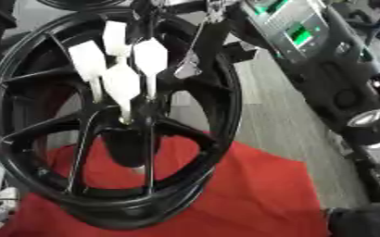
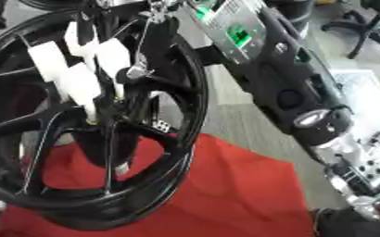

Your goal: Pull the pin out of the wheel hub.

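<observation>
A black spoked wheel rim (image 1: 218, 92) lies flat on a red cloth (image 1: 258, 185). Its dark hub (image 1: 128, 143) sits where the spokes meet. My right arm (image 2: 290, 92) runs up the right side and over the top, and my right hand (image 1: 120, 78) hangs down over the spokes. Its fingers (image 1: 150, 58) are dark; four pins with white heads stand in the hub. The fingers are at the thick white head of a far pin (image 1: 127, 115). A pale tip (image 1: 136, 170) shows under the hub. My left hand is out of view.
Grey floor (image 1: 282, 115) lies to the right of the cloth. An office chair (image 2: 371, 28) stands at the far right. A pale shape (image 1: 3, 199) that I cannot make out shows at the lower left edge, beside the rim.
</observation>
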